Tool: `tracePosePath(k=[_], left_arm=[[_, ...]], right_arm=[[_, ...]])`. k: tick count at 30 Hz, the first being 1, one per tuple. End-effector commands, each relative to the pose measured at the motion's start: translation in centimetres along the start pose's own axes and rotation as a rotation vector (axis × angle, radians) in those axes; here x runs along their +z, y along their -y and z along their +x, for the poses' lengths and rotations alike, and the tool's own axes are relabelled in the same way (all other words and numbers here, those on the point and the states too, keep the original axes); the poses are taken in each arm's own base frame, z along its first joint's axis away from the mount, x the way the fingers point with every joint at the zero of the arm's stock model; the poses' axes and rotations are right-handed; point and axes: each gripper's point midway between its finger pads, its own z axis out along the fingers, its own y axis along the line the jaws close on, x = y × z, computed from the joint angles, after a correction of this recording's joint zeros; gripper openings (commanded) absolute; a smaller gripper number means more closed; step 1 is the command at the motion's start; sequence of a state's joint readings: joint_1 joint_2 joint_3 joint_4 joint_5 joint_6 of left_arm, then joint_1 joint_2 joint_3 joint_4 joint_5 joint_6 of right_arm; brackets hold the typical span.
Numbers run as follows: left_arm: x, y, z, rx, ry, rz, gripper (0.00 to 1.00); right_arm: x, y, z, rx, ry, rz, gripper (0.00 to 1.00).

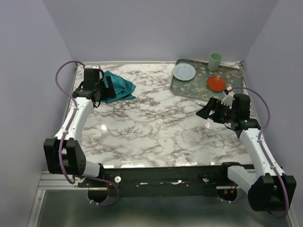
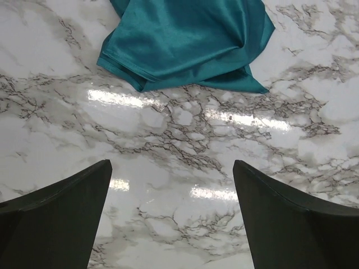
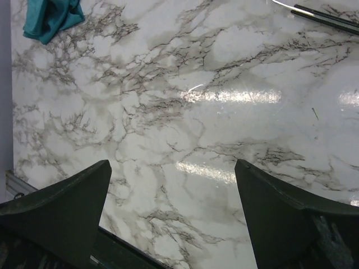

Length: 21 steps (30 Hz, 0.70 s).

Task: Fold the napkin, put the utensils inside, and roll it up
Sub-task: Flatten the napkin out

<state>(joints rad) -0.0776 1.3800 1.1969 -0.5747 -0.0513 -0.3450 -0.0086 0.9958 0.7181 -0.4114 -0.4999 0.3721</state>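
Note:
The teal napkin (image 1: 119, 88) lies crumpled at the far left of the marble table. In the left wrist view the napkin (image 2: 190, 39) lies just beyond my fingers, not touching them. My left gripper (image 1: 105, 90) is open and empty beside it, jaws wide apart over bare marble (image 2: 171, 165). My right gripper (image 1: 206, 112) is open and empty at the right, near the tray's front edge (image 3: 172, 163). Slim utensils (image 3: 321, 14), dark and silvery, lie at the top right of the right wrist view. The napkin also shows far off there (image 3: 49, 18).
A patterned grey-green tray (image 1: 199, 87) stands at the back right. It holds a white plate (image 1: 183, 72), a red plate (image 1: 216, 83) and a green cup (image 1: 215, 61). Walls close in the table on three sides.

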Motion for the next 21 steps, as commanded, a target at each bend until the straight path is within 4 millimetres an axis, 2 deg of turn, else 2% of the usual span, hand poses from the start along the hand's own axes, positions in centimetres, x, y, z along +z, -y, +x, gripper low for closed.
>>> tracePosePath(k=[1,2,3,4,7,8,9,11,12,13,14,19,21], left_arm=[[2.5,-0.4,-0.6,-0.010,-0.030,-0.028,0.99],[3.0,-0.3,-1.4,-0.007,-0.027,-0.040,0.99],[4.9,-0.8,-0.2,0.004,-0.095,-0.070,0.98],[5.6,-1.0,-0.1,0.019,-0.115,-0.081,0.98],[8.7,-1.4,0.4,0.070,-0.167,-0.105,0.96],[9.2,-1.5,-0.6,0.085,-0.158,-0.122,0.93],[10.6,-1.8,0.4,0.105,-0.203,-0.128,0.91],[11.5,-1.3,-0.2,0.138,-0.198,-0.098,0.92],[12.8,-1.3,0.4,0.154,-0.224,-0.100,0.94],[13.4,-1.4,0.2,0.185,-0.229,-0.095,0.98],[14.0,-1.4,0.0,0.193,-0.228,-0.096,0.99],[16.1,1.5,-0.3,0.251,-0.244,0.012,0.99],[16.7,2.1,-0.1,0.263,-0.252,0.020,0.98]], right_arm=[[-0.3,-1.8,-2.1,-0.062,0.027,-0.067,1.00],[-0.2,-2.0,-2.2,-0.065,0.018,-0.080,1.00],[0.2,-1.9,-2.1,-0.062,-0.002,-0.087,1.00],[0.2,-2.5,-2.5,-0.072,-0.003,-0.114,1.00],[0.9,-2.6,-3.3,-0.091,-0.004,-0.119,1.00],[1.1,-2.6,-3.5,-0.093,-0.004,-0.119,1.00],[1.4,-3.3,-3.4,-0.108,-0.016,-0.138,1.00],[1.7,-3.9,-3.7,-0.117,-0.024,-0.159,1.00],[1.7,-4.4,-3.7,-0.129,-0.027,-0.175,1.00],[1.8,-4.6,-3.7,-0.135,-0.027,-0.182,1.00],[1.9,-4.8,-3.6,-0.137,-0.031,-0.191,1.00],[2.3,-6.0,-3.0,-0.141,-0.049,-0.237,1.00],[2.6,-6.4,-2.7,-0.138,-0.061,-0.245,1.00]])
